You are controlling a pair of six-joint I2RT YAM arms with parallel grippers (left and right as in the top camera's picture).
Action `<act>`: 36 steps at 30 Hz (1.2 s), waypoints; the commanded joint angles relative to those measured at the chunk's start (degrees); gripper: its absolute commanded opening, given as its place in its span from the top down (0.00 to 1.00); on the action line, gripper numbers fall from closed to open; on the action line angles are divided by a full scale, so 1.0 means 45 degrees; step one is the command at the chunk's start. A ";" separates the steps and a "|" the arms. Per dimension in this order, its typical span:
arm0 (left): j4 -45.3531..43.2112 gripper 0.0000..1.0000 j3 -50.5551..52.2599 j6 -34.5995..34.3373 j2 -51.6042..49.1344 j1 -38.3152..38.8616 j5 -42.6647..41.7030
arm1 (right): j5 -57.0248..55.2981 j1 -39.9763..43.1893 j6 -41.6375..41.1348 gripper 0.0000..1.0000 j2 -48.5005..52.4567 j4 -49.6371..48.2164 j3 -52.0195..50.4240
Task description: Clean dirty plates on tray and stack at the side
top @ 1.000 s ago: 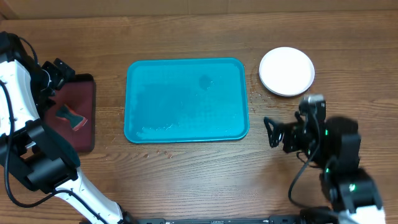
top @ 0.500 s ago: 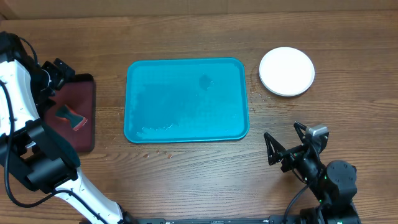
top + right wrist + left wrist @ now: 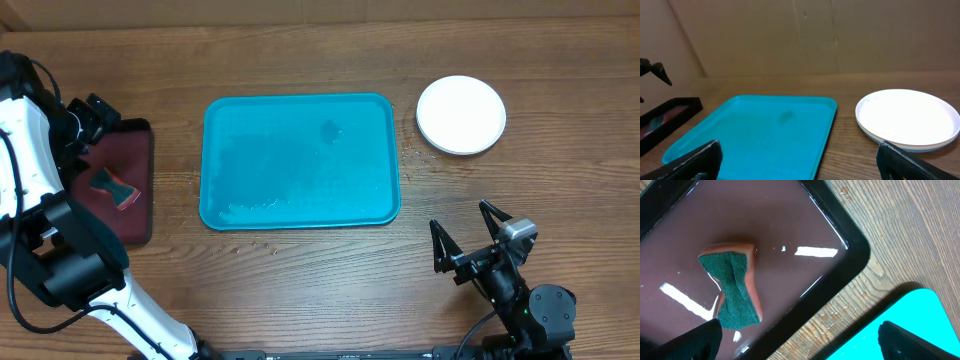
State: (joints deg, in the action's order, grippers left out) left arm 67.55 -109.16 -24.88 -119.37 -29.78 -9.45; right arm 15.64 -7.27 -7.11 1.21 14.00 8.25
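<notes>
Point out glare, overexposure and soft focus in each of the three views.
Overhead: even light, sharp throughout, the turquoise rectangular plastic tray only faintly mottled. Left wrist: white glare streaks on the glossy black-rimmed maroon tray, the green-topped sponge sharp. Right wrist: the white round plate blown out, the right gripper fingers dark and blurred.

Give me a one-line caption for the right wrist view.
Turquoise tray bare; plates stacked beside it on the wooden table.
</notes>
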 commanded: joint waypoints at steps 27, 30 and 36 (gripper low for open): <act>-0.0015 0.00 0.0039 0.0243 0.0214 -0.0044 -0.0107 | -0.0277 0.1787 -0.0092 0.00 -0.0233 -0.1515 -0.0180; -0.0015 0.00 0.0039 0.0243 0.0214 -0.0044 -0.0107 | -0.0306 0.1885 -0.0087 0.00 -0.0233 -0.1855 -0.0403; -0.0015 0.00 0.0039 0.0243 0.0209 -0.0044 -0.0107 | -0.0325 0.1880 -0.0092 0.00 -0.0233 -0.4022 -0.1656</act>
State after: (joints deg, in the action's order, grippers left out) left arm 67.55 -109.14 -24.88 -119.37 -29.78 -9.47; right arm 14.61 0.78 -7.35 0.84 -1.72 3.33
